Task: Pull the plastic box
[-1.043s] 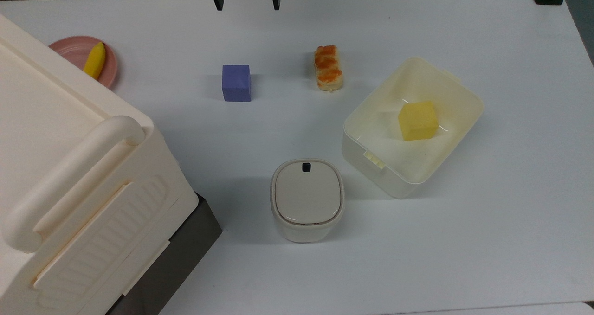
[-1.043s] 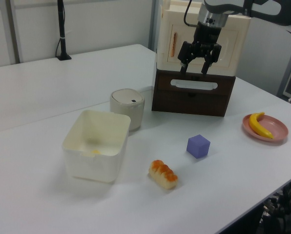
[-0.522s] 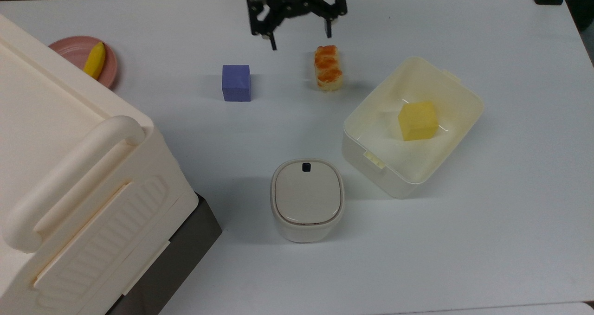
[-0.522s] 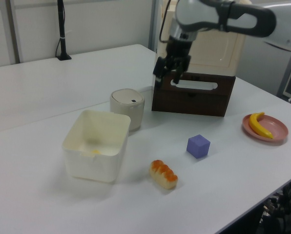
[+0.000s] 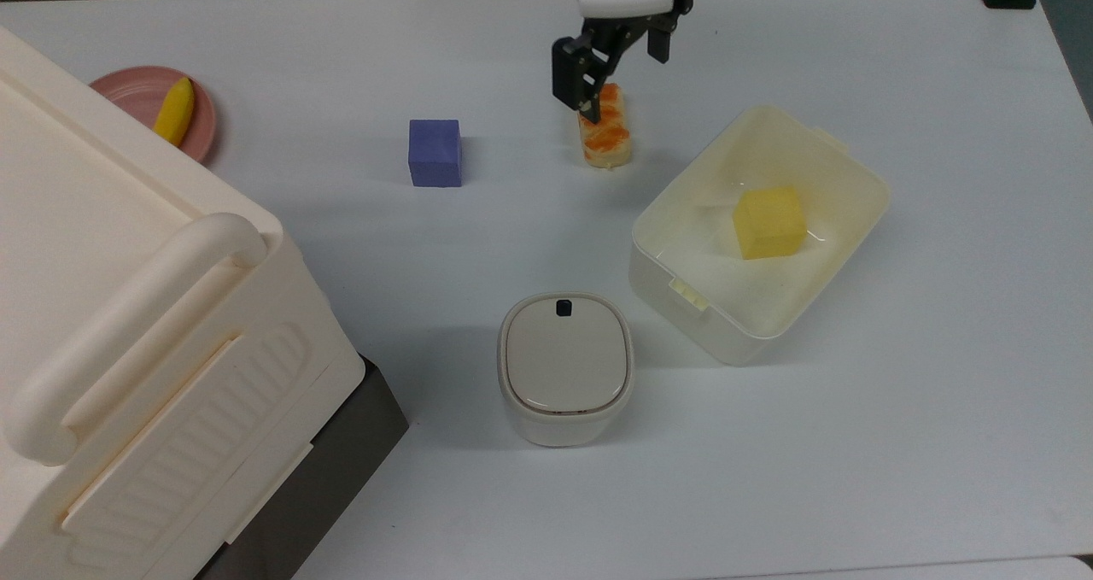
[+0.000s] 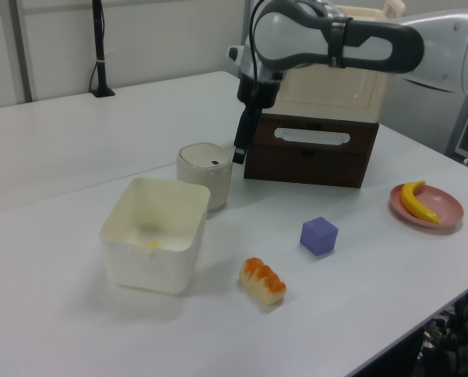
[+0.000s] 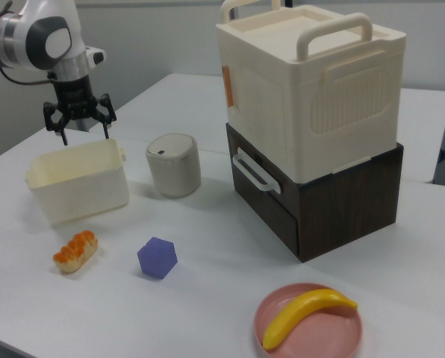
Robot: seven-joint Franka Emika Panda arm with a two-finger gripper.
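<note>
Since 0.5 s ago: gripper (image 5: 623, 80) swung from above the purple cube side toward 3 o'clock in the top view, now hanging over the bread roll (image 5: 604, 127); everything on the table (image 5: 939, 443) unmoved. Jaws spread wide, holding nothing, as seen in the right view (image 7: 79, 123), high above the surface. Plastic box (image 5: 683, 294) sits at about 4 o'clock from the gripper in the top view, open-topped, skewed to the table edges, with a yellow cube (image 5: 769, 222) inside, resting on its floor. Small lidded container (image 5: 565, 366) stands just beside the box, at 8 o'clock from it in the top view, apart but near; purple cube (image 5: 435, 152) well apart at 9 o'clock from the roll; banana on a pink plate (image 5: 128, 93) far off at 9 o'clock, beside the large cream case (image 5: 128, 324). Approach stage by the look of it, with no contact on the box yet. Risks from here: descending too early and striking the roll; hooking a finger on the thin rim off-centre, so that the skewed tub pivots instead of sliding; dragging toward 8 o'clock and knocking the lidded container; tipping a light tub by pulling high on the wall, spilling the yellow cube.
</note>
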